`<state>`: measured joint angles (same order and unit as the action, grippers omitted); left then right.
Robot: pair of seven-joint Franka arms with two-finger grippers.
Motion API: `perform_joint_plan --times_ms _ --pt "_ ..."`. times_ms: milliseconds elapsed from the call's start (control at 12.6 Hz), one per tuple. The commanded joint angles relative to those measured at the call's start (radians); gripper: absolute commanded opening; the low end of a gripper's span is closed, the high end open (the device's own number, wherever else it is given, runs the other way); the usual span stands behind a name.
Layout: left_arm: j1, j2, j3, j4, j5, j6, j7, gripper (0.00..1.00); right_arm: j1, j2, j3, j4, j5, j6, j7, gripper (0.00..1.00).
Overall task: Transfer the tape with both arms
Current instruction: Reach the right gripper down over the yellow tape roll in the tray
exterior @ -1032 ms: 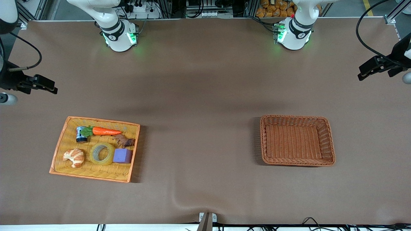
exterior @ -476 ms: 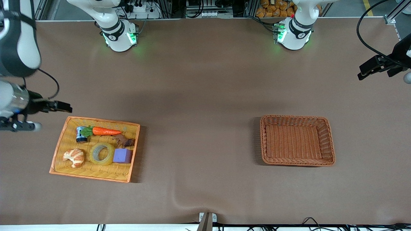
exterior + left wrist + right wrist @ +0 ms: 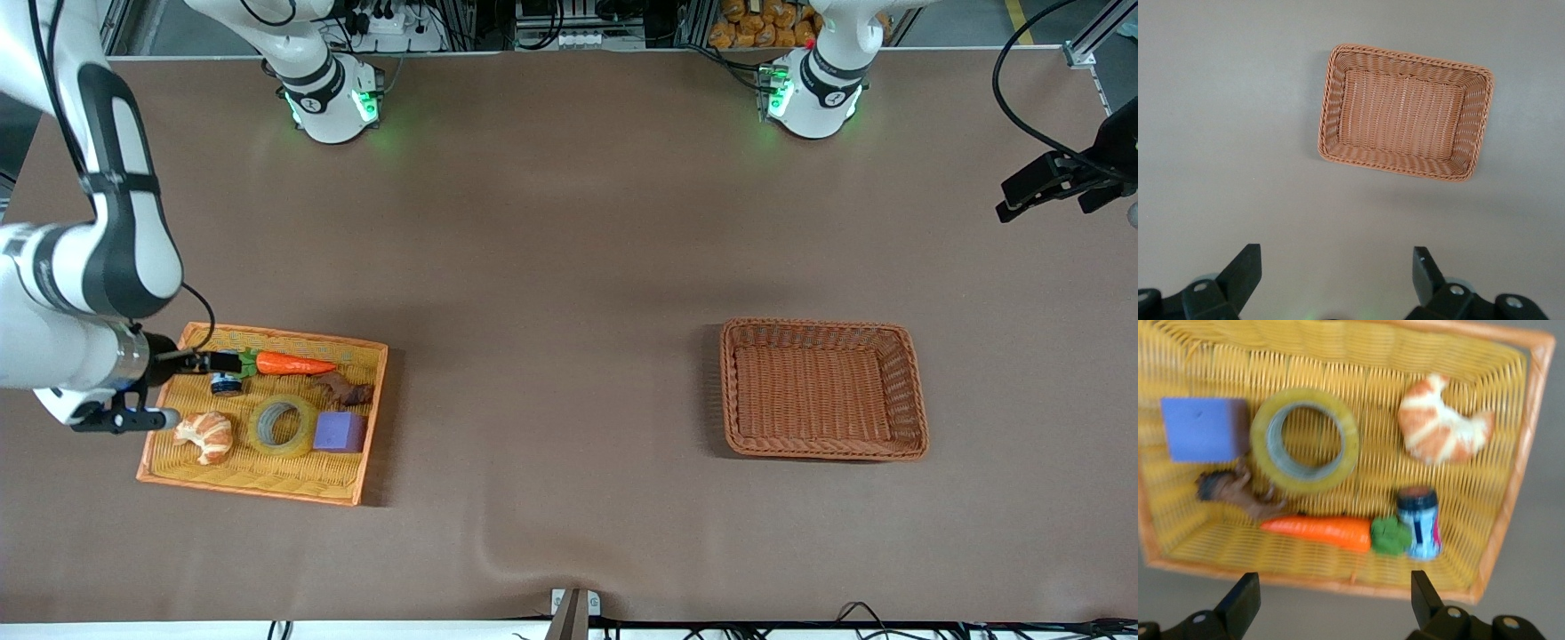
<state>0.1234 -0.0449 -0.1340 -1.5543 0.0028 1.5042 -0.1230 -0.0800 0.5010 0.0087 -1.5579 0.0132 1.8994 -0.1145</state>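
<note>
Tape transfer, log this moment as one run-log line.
right gripper: open, over yellow tray | tape: flat in tray, untouched | left gripper: open, waiting over table | brown basket: nothing in it

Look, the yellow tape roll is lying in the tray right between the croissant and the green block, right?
Almost. The tape does lie in the yellow tray between the croissant and a block, but the block is purple, not green. The front view shows it.

Both arms are glossy white with black joint bands; round white bases (image 3: 333,107) glow green, thin black cables trail along them, and the grippers are black.
</note>
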Motion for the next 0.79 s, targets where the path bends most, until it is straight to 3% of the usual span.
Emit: perform_joint_plan --times_ms 0,714 --pt "0.013 0.008 -0.004 0.023 -0.026 -0.019 0.026 1.00 -0.035 0.086 0.008 0.055 -0.006 0.053 -0.080 1.00" --pt "0.013 0.007 -0.004 0.022 -0.026 -0.021 0.026 1.00 0.009 0.254 0.008 0.095 -0.018 0.276 0.004 1.00"
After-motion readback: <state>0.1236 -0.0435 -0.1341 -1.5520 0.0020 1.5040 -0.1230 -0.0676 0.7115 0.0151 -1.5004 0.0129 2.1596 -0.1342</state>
